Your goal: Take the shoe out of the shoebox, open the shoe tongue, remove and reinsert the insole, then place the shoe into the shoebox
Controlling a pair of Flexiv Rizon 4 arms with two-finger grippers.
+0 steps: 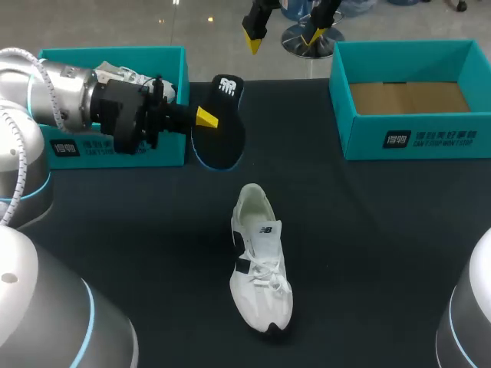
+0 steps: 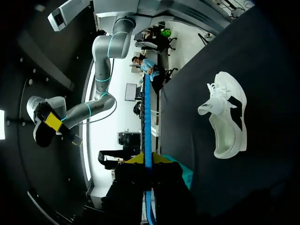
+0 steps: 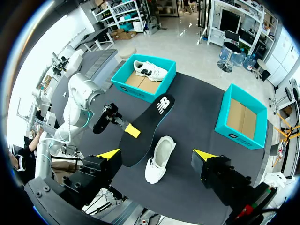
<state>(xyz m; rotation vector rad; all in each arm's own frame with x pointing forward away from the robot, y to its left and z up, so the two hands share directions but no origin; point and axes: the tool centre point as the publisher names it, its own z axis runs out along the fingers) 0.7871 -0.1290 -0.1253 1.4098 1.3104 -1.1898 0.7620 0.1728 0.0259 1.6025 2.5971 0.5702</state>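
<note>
Left gripper point(image 1: 205, 117) pinches the black insole point(image 1: 222, 126). Beside it, a teal shoebox point(image 1: 173, 146) holds a spare sneaker point(image 3: 149, 70). Right gripper point(image 1: 283, 38) gapes wide, holding nothing. The white shoe point(image 1: 261, 261) lies on the table well below it, with a cardboard-floored shoebox point(image 1: 414, 138) to its side.

White shoe point(image 1: 261, 264) upright mid-table, black insole point(image 1: 227, 136) held aloft, teal shoebox point(image 1: 360, 142) empty.

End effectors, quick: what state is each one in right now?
Left end effector: closed on the insole.
Right end effector: open, empty.
</note>
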